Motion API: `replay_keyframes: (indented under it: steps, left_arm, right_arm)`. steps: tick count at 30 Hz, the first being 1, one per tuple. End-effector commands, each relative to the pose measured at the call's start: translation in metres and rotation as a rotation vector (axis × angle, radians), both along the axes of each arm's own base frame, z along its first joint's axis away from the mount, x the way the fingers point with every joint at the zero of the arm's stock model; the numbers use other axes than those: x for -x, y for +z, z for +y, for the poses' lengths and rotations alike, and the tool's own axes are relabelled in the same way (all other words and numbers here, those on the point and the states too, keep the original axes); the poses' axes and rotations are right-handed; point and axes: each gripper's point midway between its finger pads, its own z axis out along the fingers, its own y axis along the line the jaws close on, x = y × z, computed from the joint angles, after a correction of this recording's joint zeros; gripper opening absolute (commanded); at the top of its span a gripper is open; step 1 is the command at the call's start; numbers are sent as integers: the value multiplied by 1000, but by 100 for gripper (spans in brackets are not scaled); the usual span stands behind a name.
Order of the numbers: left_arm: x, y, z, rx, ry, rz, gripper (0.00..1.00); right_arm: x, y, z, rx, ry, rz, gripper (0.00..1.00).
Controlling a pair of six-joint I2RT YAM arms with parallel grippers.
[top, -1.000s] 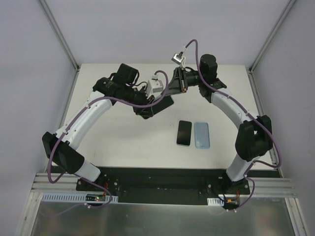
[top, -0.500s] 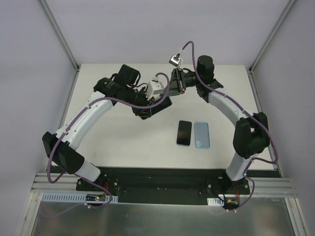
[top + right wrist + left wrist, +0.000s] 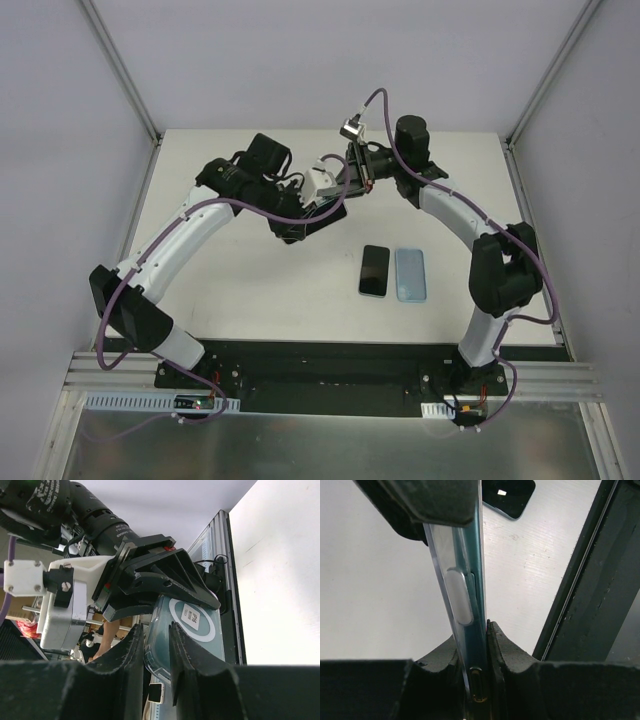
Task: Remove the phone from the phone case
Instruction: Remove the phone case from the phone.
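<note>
A phone in a clear teal case is held edge-on above the table between both grippers. My left gripper is shut on its lower end, near the charging port. My right gripper is shut on the case's edge; the case back shows a white ring and a sticker. In the top view both grippers meet mid-table at the back, left gripper and right gripper. The held phone is mostly hidden there.
A bare black phone and a light blue empty case lie side by side on the white table, in front of the grippers. The black phone also shows in the left wrist view.
Both grippers, still holding the cased phone, have shifted slightly toward the front, the right one also to the left. The right arm's elbow has swung inward.
</note>
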Motion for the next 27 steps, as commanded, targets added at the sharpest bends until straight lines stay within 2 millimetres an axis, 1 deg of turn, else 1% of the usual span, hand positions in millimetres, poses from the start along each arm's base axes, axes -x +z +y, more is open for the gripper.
replay_keyframes:
  steps: [1, 15, 19, 21, 22, 23, 25, 27]
  left_arm:
    - [3, 42, -39, 132, -165, -169, 0]
    - [2, 42, -38, 127, -165, -168, 0]
    - [4, 38, -37, 118, -170, -165, 0]
    - [5, 37, -35, 112, -171, -162, 0]
    - [6, 35, -34, 108, -172, -161, 0]
    - [7, 34, -33, 105, -173, -159, 0]
    - [8, 31, -30, 98, -171, -150, 0]
    - [9, 28, -28, 96, -170, -143, 0]
  right_arm:
    - [-20, -1, 23, 26, -118, 62, 0]
    - [-19, -4, 23, 30, -105, 69, 0]
    - [-26, -5, 18, 26, -132, 50, 0]
    - [-33, -2, 12, 20, -163, 28, 0]
    - [-36, 0, 8, 17, -176, 11, 3]
    - [-39, 2, 4, 18, -192, -4, 9]
    - [-43, 5, -4, 30, -221, -42, 19]
    - [-44, 12, -14, 51, -257, -91, 33]
